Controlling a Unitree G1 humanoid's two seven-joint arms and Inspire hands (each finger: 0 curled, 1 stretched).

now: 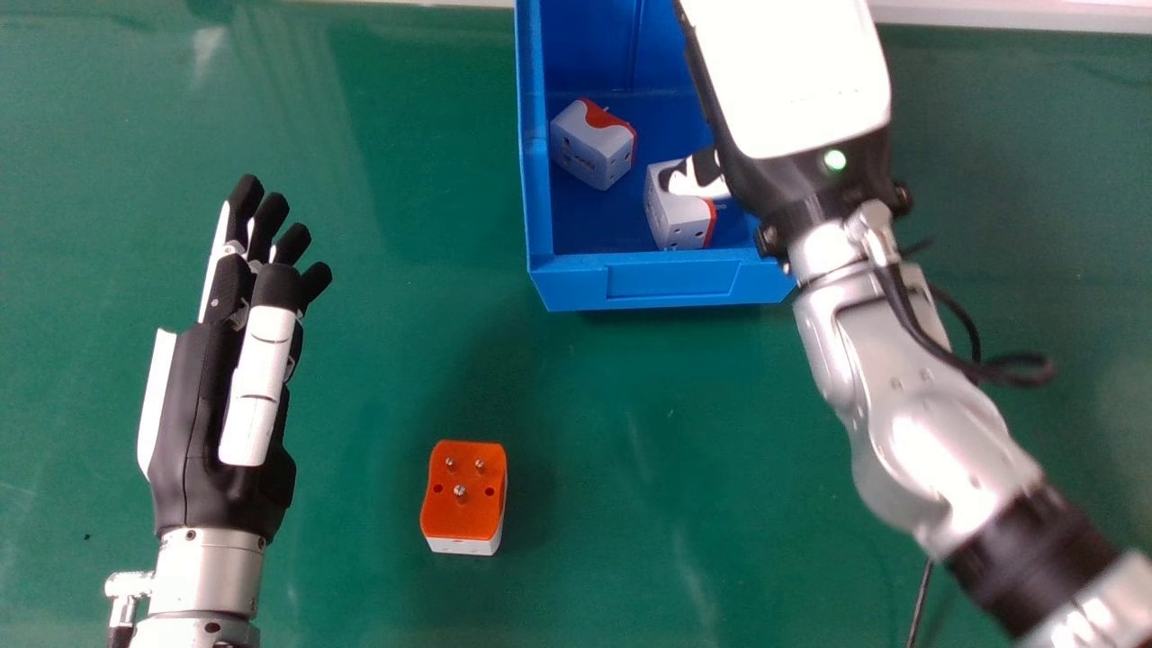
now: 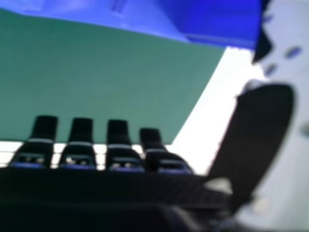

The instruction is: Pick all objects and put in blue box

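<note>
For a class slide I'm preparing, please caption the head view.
Robot's right hand over the blue box, two plug adapters inside, a third pins-up on the green tabletop.

I see a shiny green table. A pale strip borders its far edge; a dark speck marks its left side.

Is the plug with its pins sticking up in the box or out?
Out: the orange-topped plug sits on the green table, outside the blue box.
</note>
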